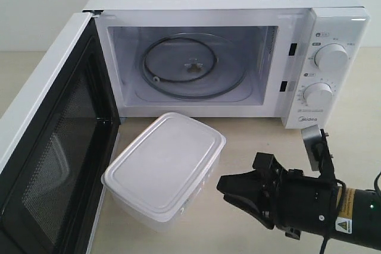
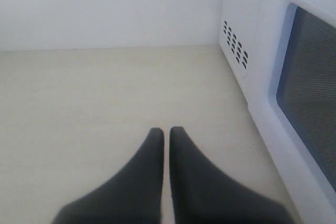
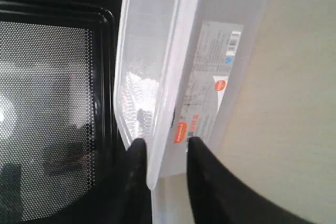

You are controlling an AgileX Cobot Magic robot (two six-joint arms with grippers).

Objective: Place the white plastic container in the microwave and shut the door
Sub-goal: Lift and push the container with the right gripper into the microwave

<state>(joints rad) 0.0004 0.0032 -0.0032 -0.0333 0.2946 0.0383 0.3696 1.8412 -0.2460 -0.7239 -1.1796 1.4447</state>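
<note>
The container sat on the table before the open microwave, and the right gripper, fingers apart short of its rim, needed a deep, level pinch before lifting it inside.

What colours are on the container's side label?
The label on the container is pale grey-white with red patches; right wrist view shows it best.
</note>
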